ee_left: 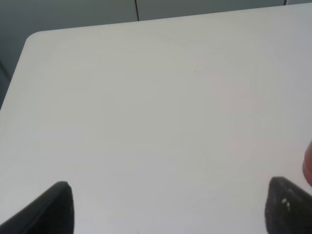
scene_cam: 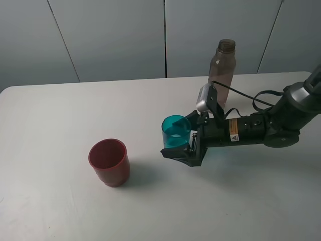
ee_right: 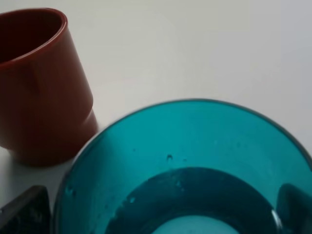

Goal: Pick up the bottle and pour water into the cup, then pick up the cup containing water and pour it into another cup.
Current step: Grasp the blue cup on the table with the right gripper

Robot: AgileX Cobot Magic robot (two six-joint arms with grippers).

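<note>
Nearest the front edge of the white tabletop (scene_cam: 60,110), the opaque dark red plastic tumbler (scene_cam: 109,161) stands upright with its mouth up, and its inside shows only red plastic. The left gripper (ee_left: 174,207) hangs over bare table with its black fingertips (ee_left: 58,207) far apart and nothing between them. A sliver of the red tumbler shows at the edge of the left wrist view.

Farther back and to the right, well apart from the red tumbler, the small translucent teal-blue plastic tumbler (scene_cam: 174,128) stands upright on the table, long axis vertical and rim up. Water sits in its lower part, and droplets cling to the inner wall. The right gripper (scene_cam: 179,136) reaches in level from the right, jaws spread to their widest, one black finger (ee_right: 24,217) on each side of the teal tumbler. It brackets the tumbler rather than clamping it.

At the far edge, behind the right arm, the tall slim smoky grey-brown translucent plastic bottle (scene_cam: 223,65) stands upright, its uncapped neck pointing up. I cannot tell what it holds.
</note>
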